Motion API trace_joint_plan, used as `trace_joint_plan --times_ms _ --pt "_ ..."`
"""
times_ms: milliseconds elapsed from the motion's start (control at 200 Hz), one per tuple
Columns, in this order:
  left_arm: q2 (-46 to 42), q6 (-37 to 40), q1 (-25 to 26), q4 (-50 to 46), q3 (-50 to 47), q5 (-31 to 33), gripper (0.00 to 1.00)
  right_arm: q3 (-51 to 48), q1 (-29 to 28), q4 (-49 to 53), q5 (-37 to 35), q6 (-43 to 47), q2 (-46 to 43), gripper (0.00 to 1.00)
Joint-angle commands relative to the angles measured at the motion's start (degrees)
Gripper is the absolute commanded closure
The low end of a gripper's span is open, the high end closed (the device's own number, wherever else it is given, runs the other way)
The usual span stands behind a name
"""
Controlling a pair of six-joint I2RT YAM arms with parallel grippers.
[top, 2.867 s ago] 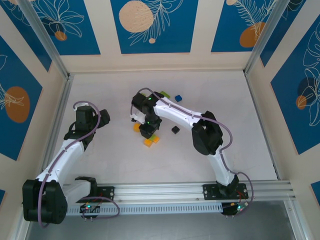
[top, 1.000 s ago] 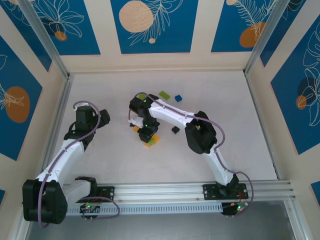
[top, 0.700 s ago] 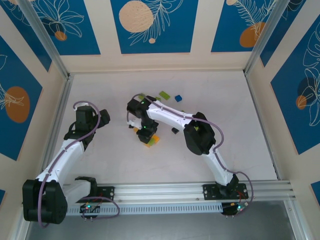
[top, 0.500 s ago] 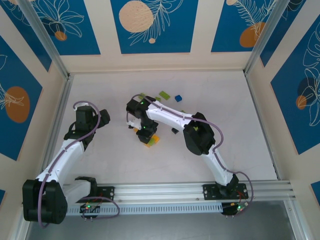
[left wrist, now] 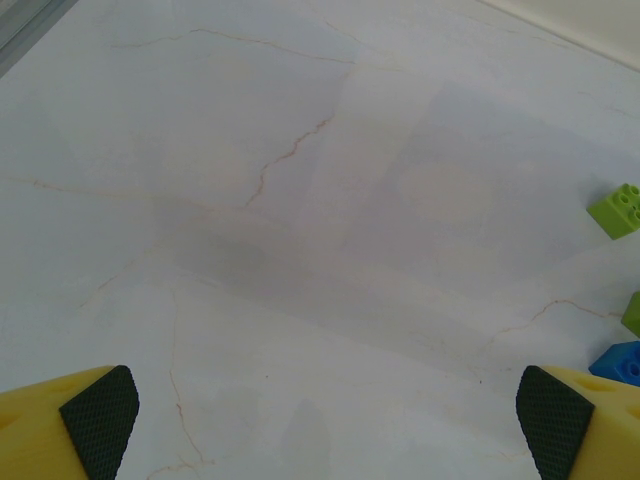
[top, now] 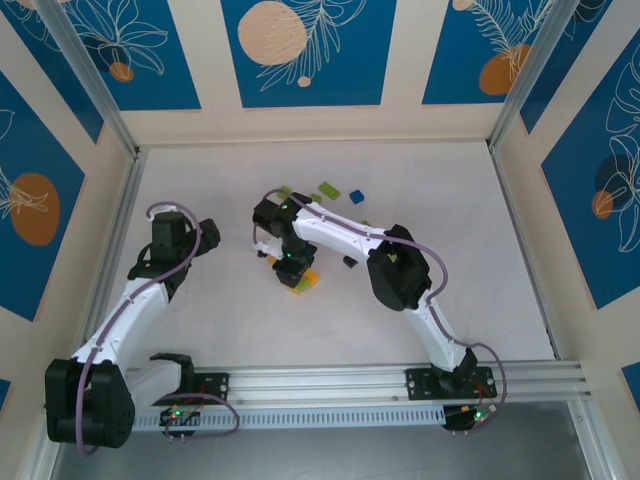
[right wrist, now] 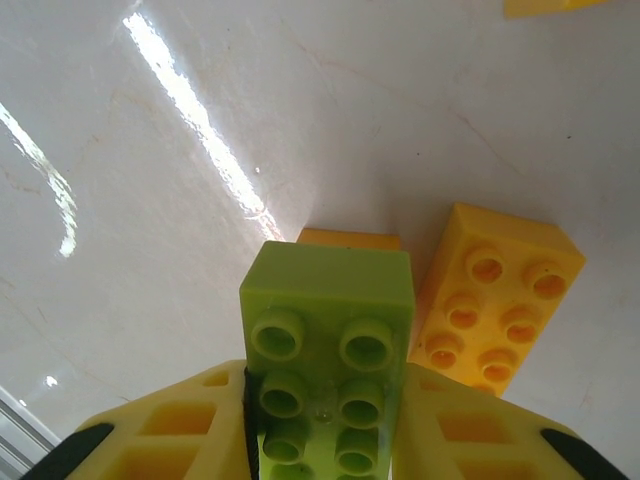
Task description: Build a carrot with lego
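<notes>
My right gripper (top: 290, 262) is shut on a lime green lego brick (right wrist: 330, 340), studs facing the wrist camera, held low over the table. Just right of it lies an orange brick (right wrist: 500, 300), seen from above as the orange brick (top: 303, 281). Another orange piece (right wrist: 350, 238) peeks out behind the green one. My left gripper (top: 205, 235) hangs open over bare table at the left, with nothing between its fingers (left wrist: 95, 415). Loose bricks lie at the back: lime green (top: 327, 190) and blue (top: 357, 196); a black one (top: 349, 262) lies mid-table.
In the left wrist view a lime green brick (left wrist: 620, 208) and a blue brick (left wrist: 620, 362) sit at the right edge. Metal rails (top: 120, 200) and patterned walls border the white table (top: 450, 290). The right arm's links stretch across the table's middle.
The right gripper has shifted slightly lower over the orange bricks, still holding the green brick. The left arm has not moved.
</notes>
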State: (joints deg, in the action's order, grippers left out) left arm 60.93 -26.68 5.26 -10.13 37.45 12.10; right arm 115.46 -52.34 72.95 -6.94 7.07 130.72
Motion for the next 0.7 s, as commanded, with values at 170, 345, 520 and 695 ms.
trace_joint_plan --times_ms 170,345,520,695 --pt "-0.55 -0.13 -0.94 -0.68 1.48 0.88 0.01 7.03 -3.95 8.22 6.68 -10.36 6.10 0.65" --pt "-0.24 -0.19 -0.87 -0.72 1.88 0.38 0.01 7.27 -4.27 8.53 5.89 -14.02 6.17 0.65" --pt "-0.69 -0.22 -0.91 -0.95 1.67 0.73 0.00 5.76 -3.99 8.29 4.17 -17.11 6.66 0.65" --pt "-0.81 -0.22 -0.86 -1.26 1.87 0.69 0.00 4.13 -3.82 6.38 3.25 -20.70 6.09 0.60"
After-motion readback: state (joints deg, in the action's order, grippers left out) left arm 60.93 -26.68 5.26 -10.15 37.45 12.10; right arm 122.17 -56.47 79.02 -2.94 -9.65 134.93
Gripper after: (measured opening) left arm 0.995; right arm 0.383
